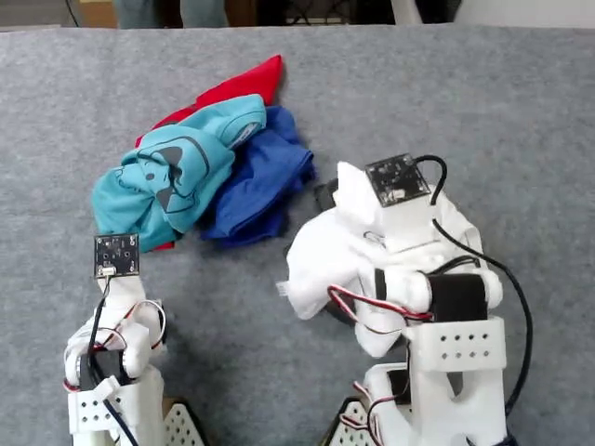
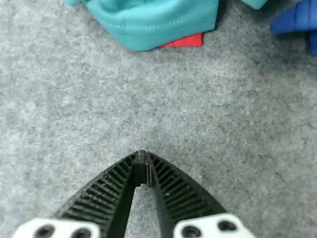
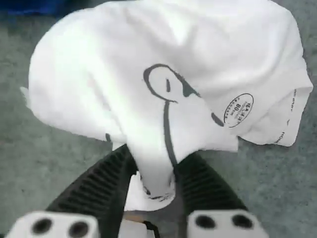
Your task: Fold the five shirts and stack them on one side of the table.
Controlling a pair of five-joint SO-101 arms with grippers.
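White shirt (image 3: 163, 74) between right fingers (image 3: 104, 183); left fingers (image 2: 119, 188) closed, empty, near teal shirt (image 2: 158, 20).

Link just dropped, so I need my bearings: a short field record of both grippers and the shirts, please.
left gripper: shut, empty, above bare grey fabric-covered table
right gripper: slightly open around crumpled white printed shirt
pile: crumpled teal printed shirt over red shirt, against blue shirt
folded: none visible
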